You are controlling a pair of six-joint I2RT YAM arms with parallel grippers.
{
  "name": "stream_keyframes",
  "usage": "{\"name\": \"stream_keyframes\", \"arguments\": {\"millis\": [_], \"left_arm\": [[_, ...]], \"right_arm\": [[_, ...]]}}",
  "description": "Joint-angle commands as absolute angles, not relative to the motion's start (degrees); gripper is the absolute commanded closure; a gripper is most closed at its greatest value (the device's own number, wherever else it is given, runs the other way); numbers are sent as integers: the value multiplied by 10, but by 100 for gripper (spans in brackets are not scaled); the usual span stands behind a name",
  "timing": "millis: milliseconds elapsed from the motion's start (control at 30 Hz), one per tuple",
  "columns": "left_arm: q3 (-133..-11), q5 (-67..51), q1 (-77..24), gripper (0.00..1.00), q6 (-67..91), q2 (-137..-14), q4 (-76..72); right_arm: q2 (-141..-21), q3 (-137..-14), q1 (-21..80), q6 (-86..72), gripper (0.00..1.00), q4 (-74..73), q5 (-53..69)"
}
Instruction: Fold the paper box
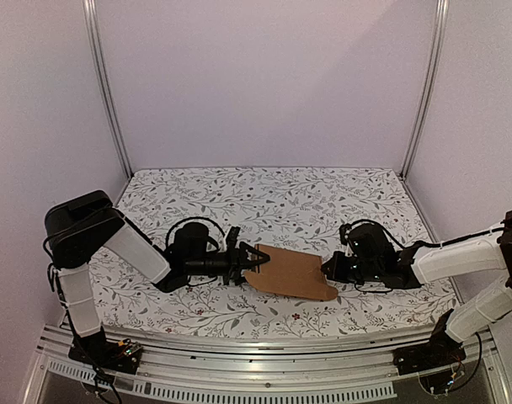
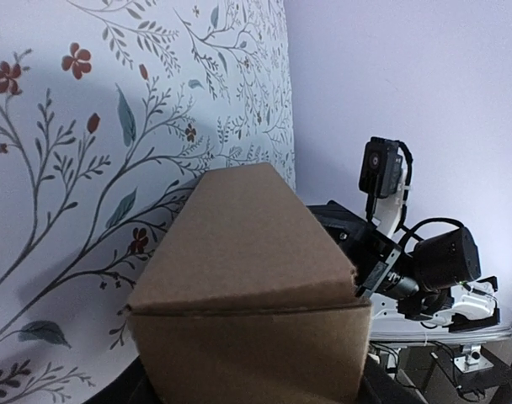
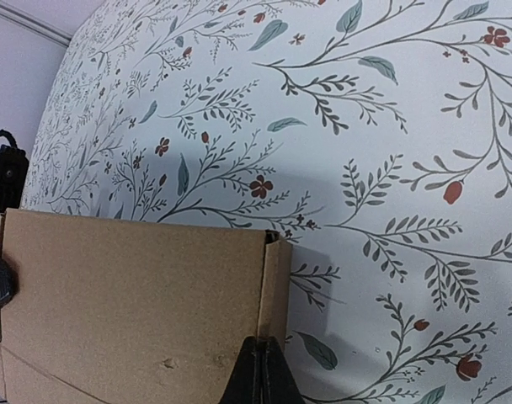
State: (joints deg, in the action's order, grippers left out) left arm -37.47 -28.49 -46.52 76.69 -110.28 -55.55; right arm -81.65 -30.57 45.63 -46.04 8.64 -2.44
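Note:
The paper box (image 1: pixel 291 271) is plain brown cardboard and lies low on the floral table between the two arms. My left gripper (image 1: pixel 258 259) reaches in from the left. In the left wrist view the box's near end (image 2: pixel 248 337), with a tapered flap folded over it, fills the space between the jaws. Dark fingers (image 2: pixel 125 394) show only as slivers against its sides. My right gripper (image 1: pixel 327 269) is at the box's right end. In the right wrist view its fingertips (image 3: pixel 262 370) are shut together against the narrow folded end wall (image 3: pixel 274 282) of the box (image 3: pixel 130 295).
The floral table cover (image 1: pixel 273 202) stretches back to white walls with aluminium posts (image 1: pixel 104 84) at the corners. A metal rail (image 1: pixel 256 353) runs along the near edge. The right arm and its camera (image 2: pixel 408 269) show beyond the box in the left wrist view.

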Motion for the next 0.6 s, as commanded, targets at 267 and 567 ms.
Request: {"name": "stream_keyframes", "arguments": {"millis": [267, 567], "left_arm": [[-373, -310, -451, 65, 776, -1111, -595], [-354, -326, -429, 86, 785, -1085, -587]], "right_arm": [[-816, -289, 453, -437, 93, 21, -25], [-720, -317, 453, -341, 57, 17, -14]]}}
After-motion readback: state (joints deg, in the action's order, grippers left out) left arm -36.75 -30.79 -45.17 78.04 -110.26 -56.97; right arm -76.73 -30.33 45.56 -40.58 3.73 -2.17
